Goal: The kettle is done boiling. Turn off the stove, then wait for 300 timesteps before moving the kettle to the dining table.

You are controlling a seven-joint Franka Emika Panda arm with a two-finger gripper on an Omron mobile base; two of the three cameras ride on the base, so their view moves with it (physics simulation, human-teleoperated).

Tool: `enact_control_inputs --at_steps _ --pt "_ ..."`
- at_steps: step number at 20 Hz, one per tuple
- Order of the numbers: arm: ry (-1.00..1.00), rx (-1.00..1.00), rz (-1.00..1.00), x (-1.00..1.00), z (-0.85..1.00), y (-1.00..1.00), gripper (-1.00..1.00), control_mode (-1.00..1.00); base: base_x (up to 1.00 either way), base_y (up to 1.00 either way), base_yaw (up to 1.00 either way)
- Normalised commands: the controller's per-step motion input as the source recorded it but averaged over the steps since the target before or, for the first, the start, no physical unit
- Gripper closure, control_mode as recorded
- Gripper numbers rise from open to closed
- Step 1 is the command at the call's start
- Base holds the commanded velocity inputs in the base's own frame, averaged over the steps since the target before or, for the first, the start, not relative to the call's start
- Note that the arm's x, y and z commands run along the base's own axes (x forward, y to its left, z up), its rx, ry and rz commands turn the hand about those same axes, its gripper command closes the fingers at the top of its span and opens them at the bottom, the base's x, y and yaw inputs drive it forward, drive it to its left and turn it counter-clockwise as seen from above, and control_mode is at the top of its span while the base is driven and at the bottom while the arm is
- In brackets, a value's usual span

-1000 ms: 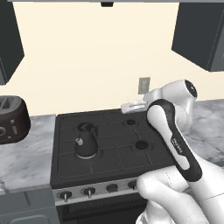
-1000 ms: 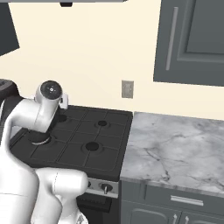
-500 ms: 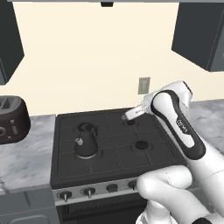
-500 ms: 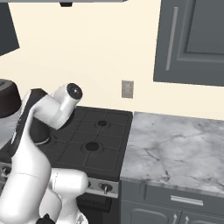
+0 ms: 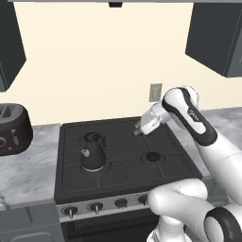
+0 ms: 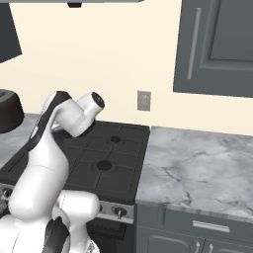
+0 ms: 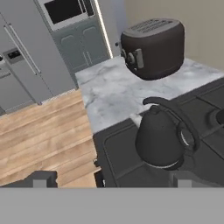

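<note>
Hand view: end effector [image 5: 141,128] over the stove [image 5: 123,158], looking down at the kettle [image 7: 161,138].
We see its fingertips [image 7: 41,179] parted, gripping nothing. Ahead of them sits the squat, matte black kettle on a front burner, its loop handle arching toward the ribbed brown toaster [image 7: 153,47] on the veined marble counter [image 7: 109,94] beyond.

Wall: the cream back wall [image 5: 94,61] I face carries a pale outlet plate [image 6: 144,101].
Upper cabinets: dark grey units [image 6: 217,47] hang above me, one with a long bar handle.
Worktops: grey-veined marble [image 6: 197,168] over grey drawers [image 6: 197,232].
Appliance: dark brown toaster [image 7: 153,48] on the marble.
Floor: light wood planks [image 7: 39,140].
Far side: tall grey cabinets [image 7: 26,65] and a built-in oven [image 7: 70,11].
</note>
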Motion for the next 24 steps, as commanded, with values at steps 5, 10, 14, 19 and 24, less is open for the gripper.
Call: enact_control_inputs --at_steps 5,10,14,19,24 --pt "0.0 -0.01 0.19 0.01 -0.18 0.06 -1.0 -1.0 0.0 0.0 0.0" --pt "-0.03 0.0 0.13 0.02 -0.15 0.15 -1.0 -1.0 0.0 0.0 0.0" --pt "-0.11 0.0 0.11 0.09 -0.19 0.17 -1.0 -1.0 0.0 0.0 0.0" --pt "-0.13 0.0 0.14 0.18 -0.15 0.11 -1.0 -1.0 0.0 0.0 0.0" --pt "-0.06 0.0 0.1 0.22 -0.12 0.06 -1.0 -1.0 0.0 0.0 0.0"
